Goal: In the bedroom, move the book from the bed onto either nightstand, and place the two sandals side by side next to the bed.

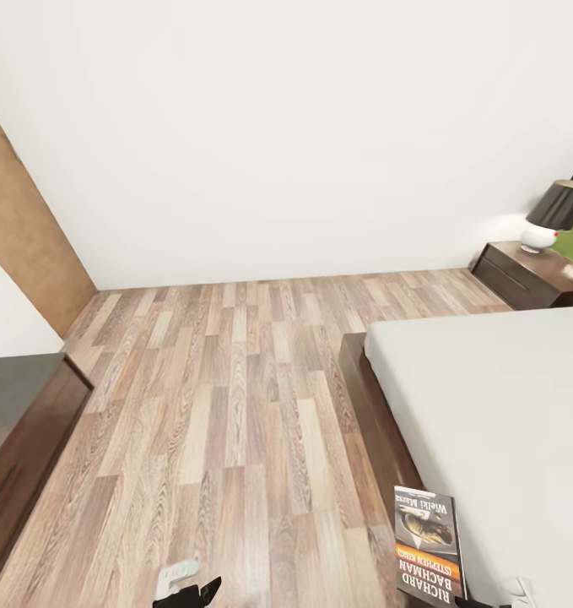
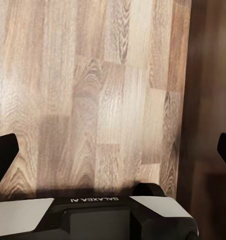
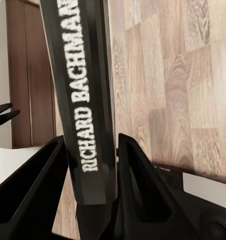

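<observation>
Right pincer [image 3: 93,170] grips the book [image 3: 83,90] — spine between fingers.

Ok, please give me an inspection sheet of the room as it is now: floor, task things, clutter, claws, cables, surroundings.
Surface: wood-plank floor, bare.
Job's things: book gripped by its spine in the right claw, seen in the head view by the bed edge; nightstand beyond the bed; sandals: nothing seen.
Clutter: lamp on the nightstand.
Claws: right shut on the book; left claw open over the floor, holding nothing.
Cables: nothing seen.
Surroundings: white wall, brown wall panel, dark cabinet.
</observation>
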`<state>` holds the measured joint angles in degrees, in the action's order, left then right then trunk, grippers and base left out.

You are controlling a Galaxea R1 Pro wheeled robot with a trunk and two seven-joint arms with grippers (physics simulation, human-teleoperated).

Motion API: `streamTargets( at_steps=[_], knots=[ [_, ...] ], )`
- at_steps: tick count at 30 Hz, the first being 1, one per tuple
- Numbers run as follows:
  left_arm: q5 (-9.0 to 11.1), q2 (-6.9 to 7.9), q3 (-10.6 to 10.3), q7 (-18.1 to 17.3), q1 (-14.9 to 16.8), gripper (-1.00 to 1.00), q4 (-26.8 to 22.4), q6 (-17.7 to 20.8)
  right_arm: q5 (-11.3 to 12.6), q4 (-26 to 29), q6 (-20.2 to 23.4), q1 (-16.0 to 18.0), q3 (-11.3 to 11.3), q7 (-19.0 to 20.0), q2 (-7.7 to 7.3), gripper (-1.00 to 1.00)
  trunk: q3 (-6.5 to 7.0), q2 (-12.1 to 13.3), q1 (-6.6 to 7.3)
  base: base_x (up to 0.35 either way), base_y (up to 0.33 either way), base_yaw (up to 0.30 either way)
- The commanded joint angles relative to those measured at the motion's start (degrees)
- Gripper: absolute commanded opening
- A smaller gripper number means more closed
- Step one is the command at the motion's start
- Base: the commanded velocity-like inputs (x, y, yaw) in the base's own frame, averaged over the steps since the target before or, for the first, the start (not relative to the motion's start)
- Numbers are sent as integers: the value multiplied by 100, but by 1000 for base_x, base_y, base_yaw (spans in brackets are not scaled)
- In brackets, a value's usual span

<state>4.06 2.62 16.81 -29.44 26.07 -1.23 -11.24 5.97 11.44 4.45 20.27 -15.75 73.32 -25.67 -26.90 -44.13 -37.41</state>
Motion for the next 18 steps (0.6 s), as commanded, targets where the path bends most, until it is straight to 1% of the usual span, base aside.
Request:
streamTargets(
  at_steps=[1, 13, 18],
  knots=[
    [42, 2, -12, -26, 4, 100, 8, -10, 53, -3, 47, 3, 28, 15, -2, -100, 4, -5, -1, 0, 0, -127],
    [42, 2, -12, -26, 1, 100, 8, -10, 53, -2, 47, 2, 28, 15, -1, -100, 112, -5, -1, 0, 0, -118],
    [42, 2, -12, -26, 2, 100, 8, -10, 53, -1, 47, 1, 28, 15, 0, -100, 147, -5, -1, 0, 0, -76]
  ],
)
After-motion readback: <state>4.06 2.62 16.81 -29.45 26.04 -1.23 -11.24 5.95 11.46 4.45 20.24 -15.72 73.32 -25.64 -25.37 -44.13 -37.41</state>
